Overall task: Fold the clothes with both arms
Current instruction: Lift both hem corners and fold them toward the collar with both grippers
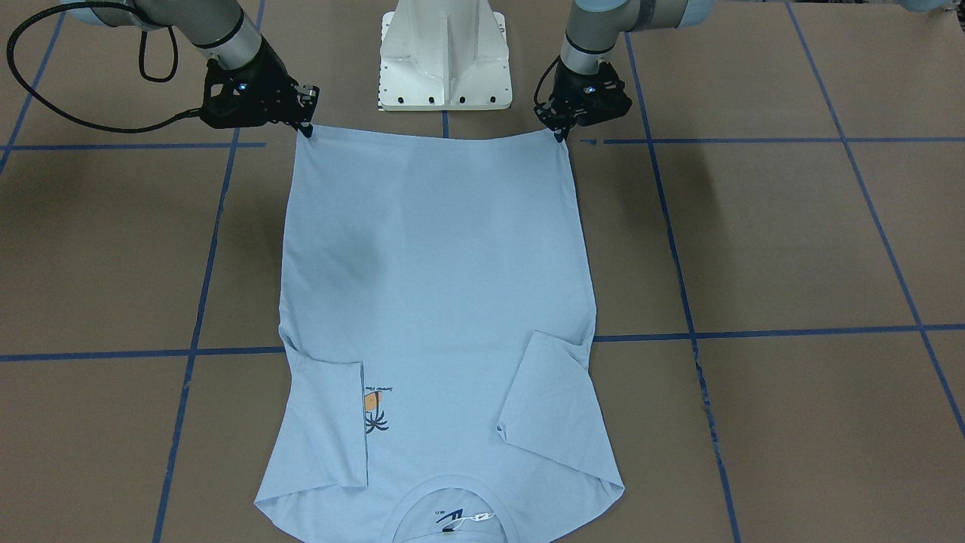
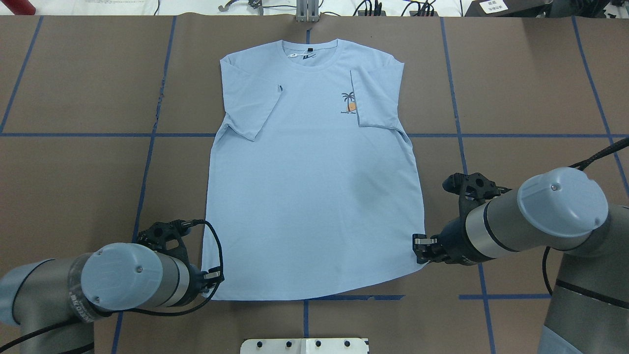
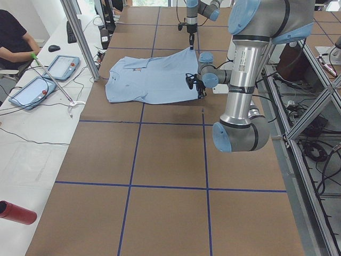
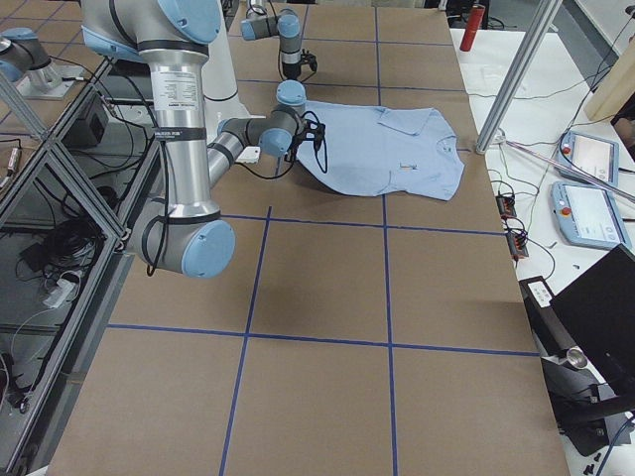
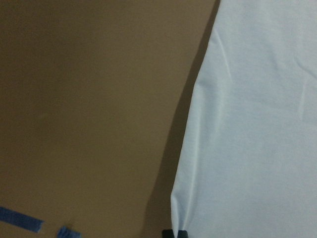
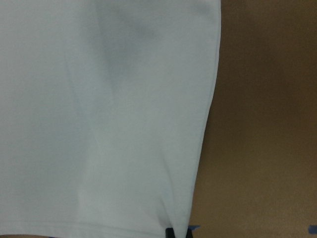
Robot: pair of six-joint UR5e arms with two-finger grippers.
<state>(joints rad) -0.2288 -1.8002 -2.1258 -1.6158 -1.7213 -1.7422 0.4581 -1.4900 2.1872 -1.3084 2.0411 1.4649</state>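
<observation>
We see the brown table (image 2: 73, 196), crossed by blue tape lines (image 2: 147, 162), carrying a light blue T-shirt (image 2: 314, 187) that lies flat, front up. It stretches away from both grippers, with its collar at the far end from them. The front-facing view cuts off the collar's front edge.

The left arm (image 2: 118, 280) and right arm (image 2: 560, 206) reach in low. Their bulky wrist joints hide most of each gripper in the overhead view.

The left gripper (image 1: 560, 136) is closed on 1 hem corner and the right gripper (image 1: 306, 130) is closed on the other. The hem sags slightly between them. In each wrist view only a sliver of black fingertip shows at the bottom edge, pinching cloth. The rest of the jaws is out of frame.

The 2 sleeves are folded inward over the chest, far from the grippers: 1 on the left gripper's side (image 2: 250, 105) and 1 on the right gripper's side (image 2: 376, 98). That second sleeve's edge lies against the orange-and-navy chest print (image 2: 349, 102). In the front-facing view it covers part of the print.

A white neck tag (image 1: 482, 517) sits inside the collar. Its lettering is too small to read.
</observation>
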